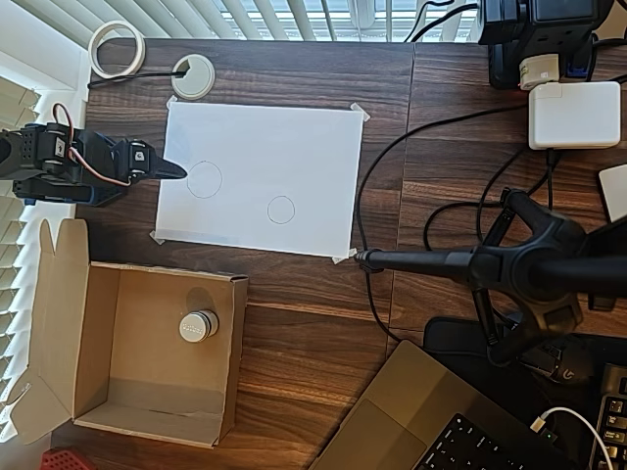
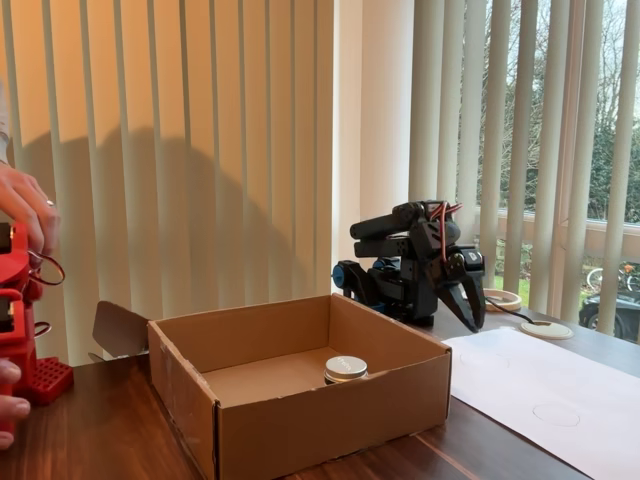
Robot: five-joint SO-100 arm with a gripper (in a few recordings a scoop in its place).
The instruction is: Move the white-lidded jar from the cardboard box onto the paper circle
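- One cardboard box stands nearest in the fixed view, top open, its four walls rising well above the floor of the box; in the overhead view a flap folds out flat on its left side
- One white-lidded jar sits upright on the box floor, right of the middle in both views, apart from every wall, with bare cardboard all round it
- A strip of bare wooden table separates the box from the white paper sheet, which is taped down at its corners
- Two pencil circles are drawn on the sheet: the smaller paper circle toward the sheet's near right in the overhead view, a larger circle to its left; both are empty
- One black arm is folded at the sheet's left edge, its claw pointing at the larger circle; the jaws look closed to a point with nothing between them
- Farthest, one roll of white tape and one white grommet lie beyond the sheet
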